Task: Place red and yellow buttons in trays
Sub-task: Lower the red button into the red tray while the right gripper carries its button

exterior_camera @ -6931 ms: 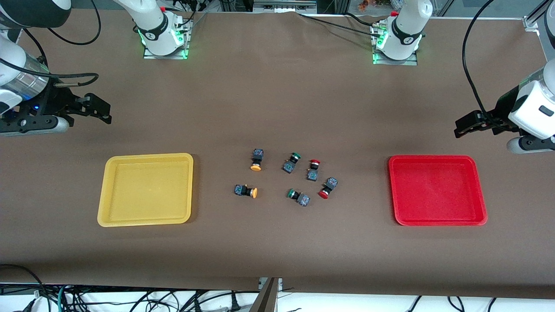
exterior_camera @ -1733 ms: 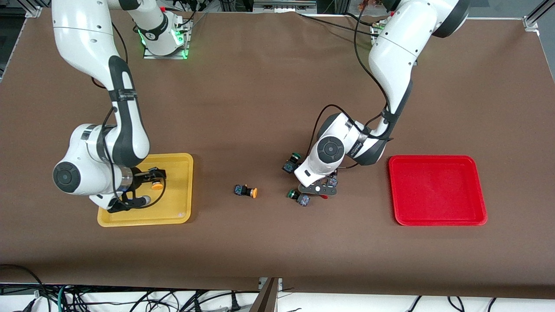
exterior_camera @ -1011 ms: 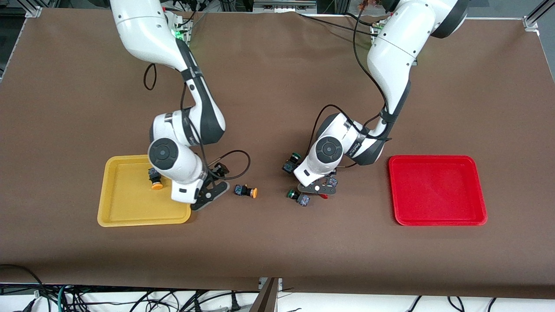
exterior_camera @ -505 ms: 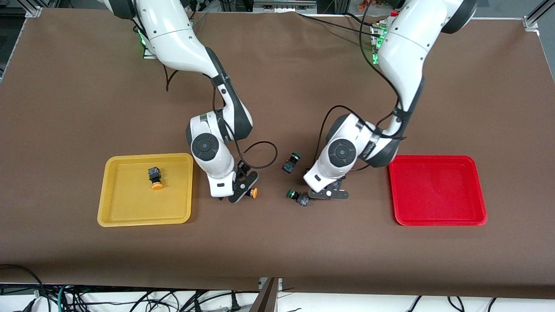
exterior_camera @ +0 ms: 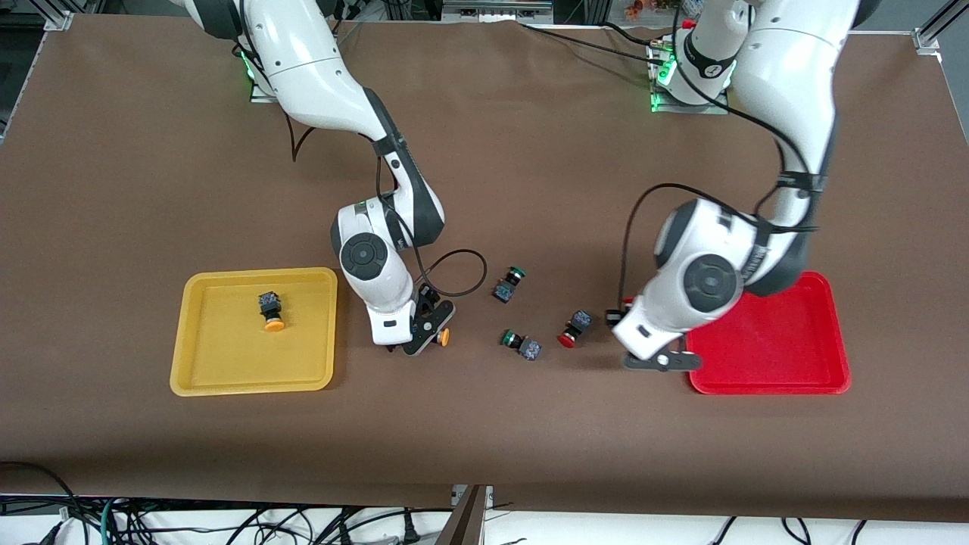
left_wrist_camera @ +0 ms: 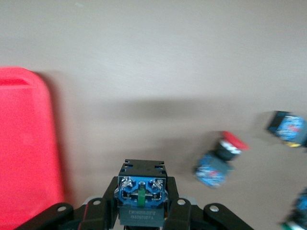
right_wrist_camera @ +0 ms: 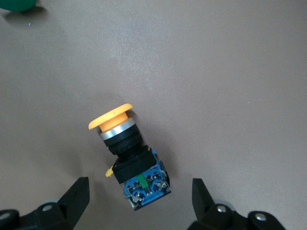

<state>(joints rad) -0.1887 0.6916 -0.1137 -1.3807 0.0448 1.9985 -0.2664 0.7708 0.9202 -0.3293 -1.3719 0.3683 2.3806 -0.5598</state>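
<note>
Yellow button [right_wrist_camera: 128,153]: small, rigid, light; lies between spread right gripper [right_wrist_camera: 139,201] fingers; grasp blocky body. Left gripper [left_wrist_camera: 142,215] clamps red button [left_wrist_camera: 142,197].

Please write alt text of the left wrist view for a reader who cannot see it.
The left gripper is shut on a small push-button switch with a dark blocky body, held over the brown table cover just beside the rounded corner of the shallow red plastic tray. Another small switch with a round red cap lies on the cover nearby.
</note>
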